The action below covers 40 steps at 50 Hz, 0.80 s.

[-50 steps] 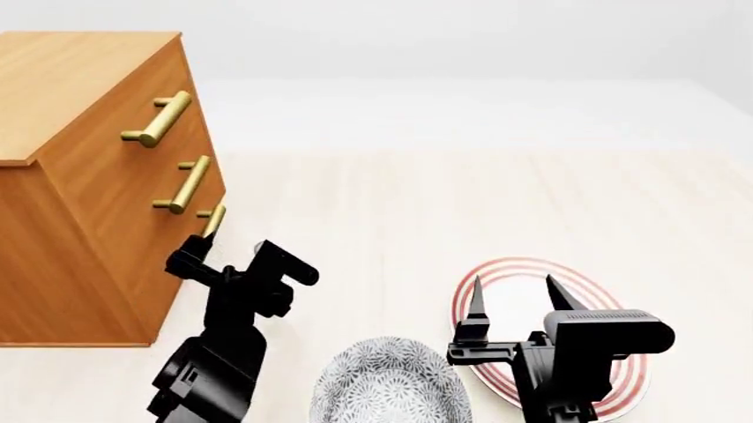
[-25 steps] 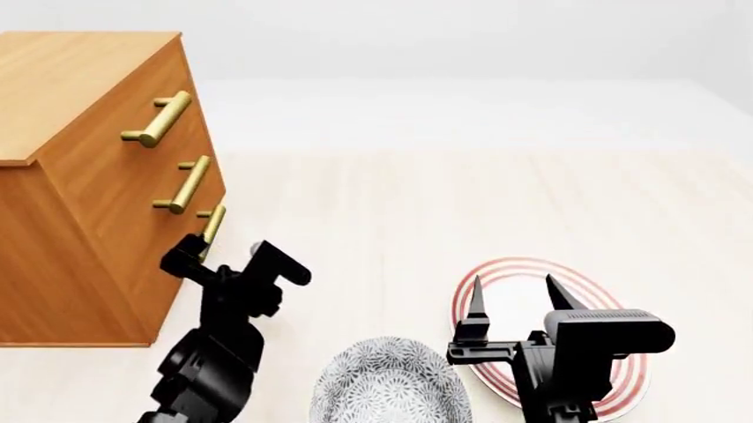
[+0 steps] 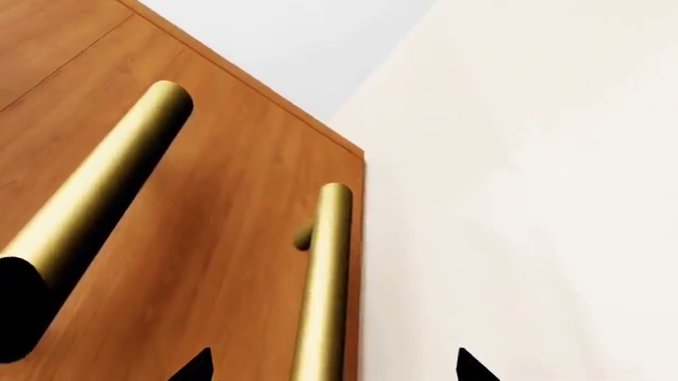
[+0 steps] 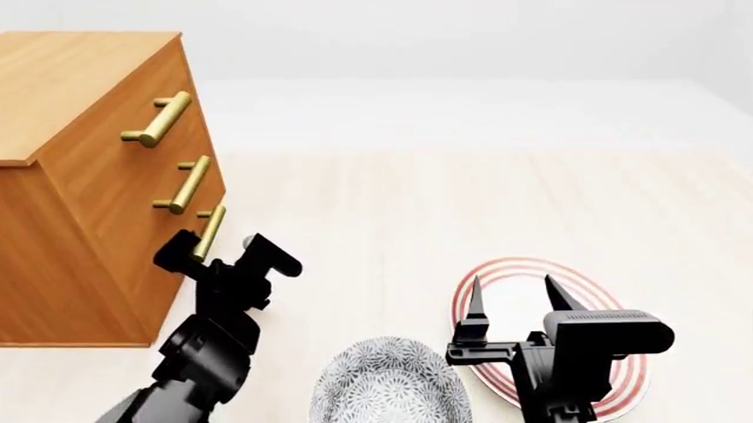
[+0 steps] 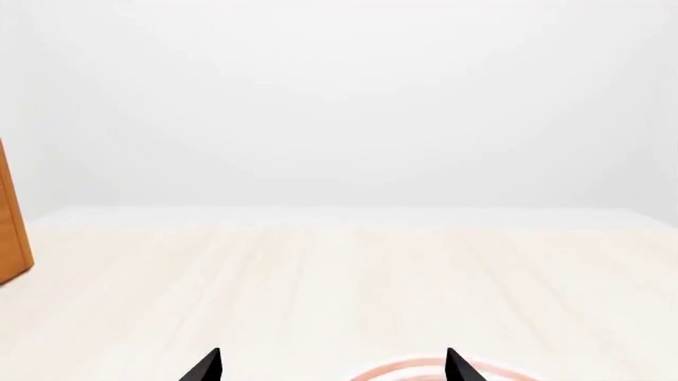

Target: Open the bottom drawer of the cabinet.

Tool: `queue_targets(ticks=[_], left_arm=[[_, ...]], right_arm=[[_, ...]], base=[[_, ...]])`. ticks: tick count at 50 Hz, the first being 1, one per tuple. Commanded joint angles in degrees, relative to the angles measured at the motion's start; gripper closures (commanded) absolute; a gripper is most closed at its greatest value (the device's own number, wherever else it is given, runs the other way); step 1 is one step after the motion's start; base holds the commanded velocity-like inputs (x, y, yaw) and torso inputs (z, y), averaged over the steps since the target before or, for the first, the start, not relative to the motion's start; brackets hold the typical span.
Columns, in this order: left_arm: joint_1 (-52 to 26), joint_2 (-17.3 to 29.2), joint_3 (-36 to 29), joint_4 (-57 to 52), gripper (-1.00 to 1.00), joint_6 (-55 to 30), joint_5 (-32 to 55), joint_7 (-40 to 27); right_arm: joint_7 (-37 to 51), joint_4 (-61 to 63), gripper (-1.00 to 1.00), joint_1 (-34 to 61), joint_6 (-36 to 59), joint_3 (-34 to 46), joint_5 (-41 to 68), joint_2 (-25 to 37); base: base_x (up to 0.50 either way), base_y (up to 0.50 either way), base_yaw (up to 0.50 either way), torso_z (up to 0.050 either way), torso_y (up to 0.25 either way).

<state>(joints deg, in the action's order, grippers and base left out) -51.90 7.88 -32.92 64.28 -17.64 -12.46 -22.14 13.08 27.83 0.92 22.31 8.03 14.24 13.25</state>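
The orange-brown cabinet (image 4: 70, 97) stands at the left with three brass bar handles. The bottom drawer (image 4: 151, 300) sits flush and shut; its handle (image 4: 211, 229) is the lowest. My left gripper (image 4: 221, 253) is open, with one finger on each side of that handle's lower end and not closed on it. In the left wrist view the bottom handle (image 3: 323, 278) runs between my fingertips (image 3: 196, 367), with the middle drawer's handle (image 3: 101, 198) beside it. My right gripper (image 4: 514, 301) is open and empty above a plate; in the right wrist view (image 5: 330, 367) it faces bare floor.
A red-ringed white plate (image 4: 606, 295) lies under the right gripper. A grey patterned bowl (image 4: 389, 383) sits near the front, between the arms. The cabinet's edge (image 5: 11, 238) shows at the side of the right wrist view.
My left gripper has moved left toward the cabinet front, and its fingers now straddle the bottom handle. The right arm, the plate and the bowl have not moved.
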Motion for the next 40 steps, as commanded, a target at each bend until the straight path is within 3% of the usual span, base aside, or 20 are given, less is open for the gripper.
queue_targets(ticks=[1,40], left_arm=[[-3.2,-0.9,-0.5,10.4,-1.00,3.8,0.4,-1.6],[-4.2,-0.3,-5.3,10.6,-1.00,-4.4,7.0,-4.9]], right_arm=[[0.3,-0.3,-1.00,0.0,-0.3,0.3,0.3,0.2],[1.2,-0.8,-1.00,0.1,-1.1,1.0,1.3,1.0]], base=[[0.00,0.00,0.00,0.000,0.000],[0.00,0.00,0.00,0.000,0.000]])
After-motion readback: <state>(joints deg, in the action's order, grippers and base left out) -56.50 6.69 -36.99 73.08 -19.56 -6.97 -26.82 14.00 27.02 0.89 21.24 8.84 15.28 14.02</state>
